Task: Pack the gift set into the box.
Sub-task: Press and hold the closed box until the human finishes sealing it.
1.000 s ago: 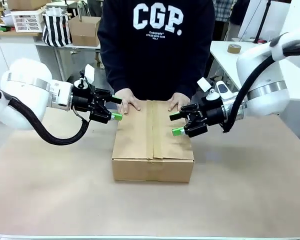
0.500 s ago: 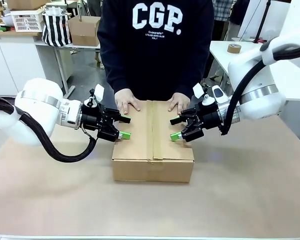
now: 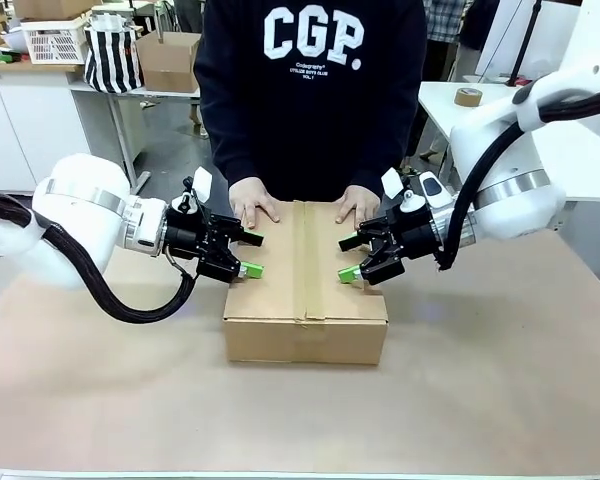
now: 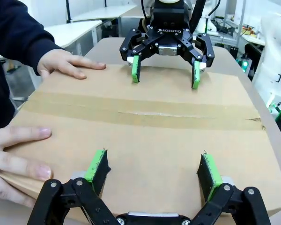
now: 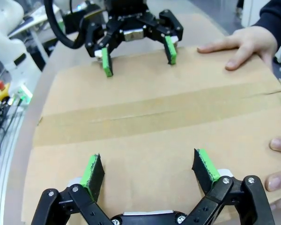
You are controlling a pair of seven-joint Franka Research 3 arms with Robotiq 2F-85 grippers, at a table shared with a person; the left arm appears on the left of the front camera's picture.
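Observation:
The box (image 3: 305, 270) lies shut in the middle of the table, with a strip of tape along its top seam. The gift set is hidden. My left gripper (image 3: 250, 254) stands open at the box's left top edge, its green pads over the cardboard. My right gripper (image 3: 349, 257) stands open at the right top edge, facing it. In the left wrist view my own open left gripper (image 4: 153, 166) hovers over the box (image 4: 145, 122), with the right gripper (image 4: 164, 72) opposite. The right wrist view mirrors this: right gripper (image 5: 149, 167), box (image 5: 150, 117), left gripper (image 5: 138, 58).
A person stands at the far side and presses both hands, one (image 3: 252, 208) and the other (image 3: 358, 203), flat on the box's far edge. Behind are a small carton (image 3: 168, 58), a striped bag (image 3: 113, 55) and a tape roll (image 3: 469, 97). Brown paper covers the table (image 3: 500, 380).
Both grippers have come a little lower over the box's left and right top edges. In the last half second they barely moved. The person's hands stayed put.

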